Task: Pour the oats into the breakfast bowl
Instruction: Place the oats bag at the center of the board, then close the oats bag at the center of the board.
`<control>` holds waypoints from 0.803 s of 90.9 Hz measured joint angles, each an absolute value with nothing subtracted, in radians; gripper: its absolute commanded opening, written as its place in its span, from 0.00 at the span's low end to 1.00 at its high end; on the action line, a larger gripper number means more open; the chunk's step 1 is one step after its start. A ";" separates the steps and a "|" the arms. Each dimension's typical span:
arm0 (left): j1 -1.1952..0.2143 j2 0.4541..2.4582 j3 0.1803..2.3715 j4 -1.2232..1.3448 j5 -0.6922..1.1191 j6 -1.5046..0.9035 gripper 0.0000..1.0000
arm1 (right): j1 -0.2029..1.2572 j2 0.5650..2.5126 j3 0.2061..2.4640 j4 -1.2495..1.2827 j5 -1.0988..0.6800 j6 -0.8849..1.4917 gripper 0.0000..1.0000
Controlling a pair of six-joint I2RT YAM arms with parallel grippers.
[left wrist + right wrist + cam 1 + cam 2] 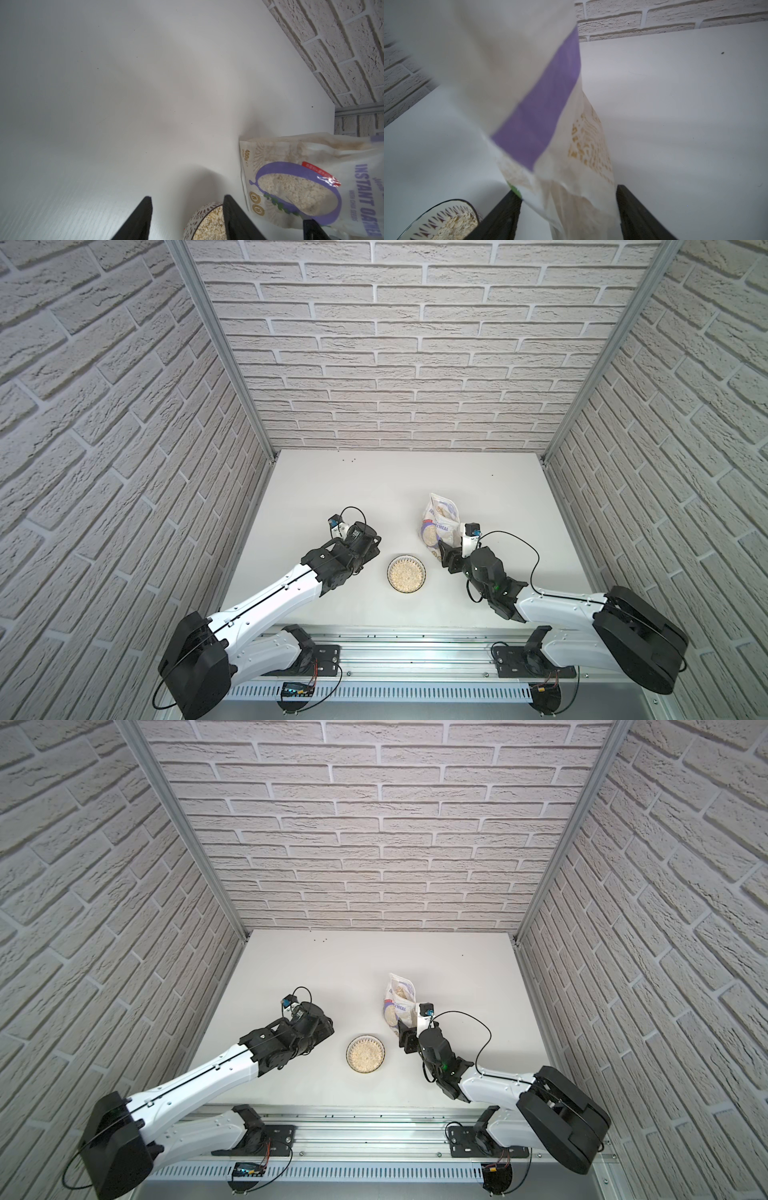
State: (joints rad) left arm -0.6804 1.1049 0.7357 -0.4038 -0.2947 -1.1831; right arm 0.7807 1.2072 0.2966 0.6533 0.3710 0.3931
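The breakfast bowl [406, 573] [365, 1053] sits in the middle of the white table, filled with pale oats [406, 575] [209, 225] [455, 226]. The white and purple oatmeal pouch [439, 526] [400, 1002] [301, 187] stands upright behind and to the right of the bowl. My right gripper [451, 552] [568, 189] is at the pouch's near side, open, and the pouch's crumpled edge [581, 199] lies loose between its spread fingers. My left gripper [371, 553] [188, 197] hangs open to the left of the bowl with nothing in it.
Brick-pattern walls [395, 364] close the table on three sides, with metal posts [266, 448] at the back corners. A few dark specks [348, 460] lie near the back wall. The arms' base rail [407, 651] runs along the front edge.
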 measured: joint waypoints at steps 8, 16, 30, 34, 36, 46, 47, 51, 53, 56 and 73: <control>-0.682 1.105 0.735 -0.402 -0.295 -1.189 0.58 | 0.781 1.098 0.300 0.565 0.366 0.392 0.91; -0.684 1.105 0.735 -0.402 -0.295 -1.192 0.59 | 0.781 1.007 0.332 0.422 0.335 0.386 0.99; -0.688 1.105 0.739 -0.415 -0.314 -1.178 0.67 | 0.781 0.900 0.504 0.061 0.250 0.358 0.99; -0.688 1.106 0.745 -0.428 -0.326 -1.170 0.70 | 0.781 0.883 0.571 -0.037 0.239 0.345 0.99; -0.689 1.106 0.751 -0.435 -0.332 -1.162 0.71 | 0.781 0.877 0.614 -0.095 0.237 0.337 0.99; -0.689 1.105 0.775 -0.449 -0.360 -1.130 0.82 | 0.780 0.888 0.822 -0.321 0.247 0.305 0.99; -0.689 1.105 0.777 -0.450 -0.362 -1.127 0.83 | 0.779 0.894 0.843 -0.342 0.249 0.304 0.99; -0.689 1.103 0.784 -0.450 -0.371 -1.116 0.86 | 0.774 0.926 0.925 -0.413 0.255 0.297 0.99; -0.689 1.102 0.786 -0.450 -0.373 -1.114 0.88 | 0.767 0.950 0.973 -0.451 0.255 0.294 0.99; -0.689 1.100 0.788 -0.448 -0.377 -1.105 0.90 | 0.756 0.986 1.029 -0.497 0.249 0.285 0.99; -0.689 1.089 0.788 -0.459 -0.385 -1.087 0.95 | 0.695 1.231 1.230 -0.673 0.151 0.228 0.99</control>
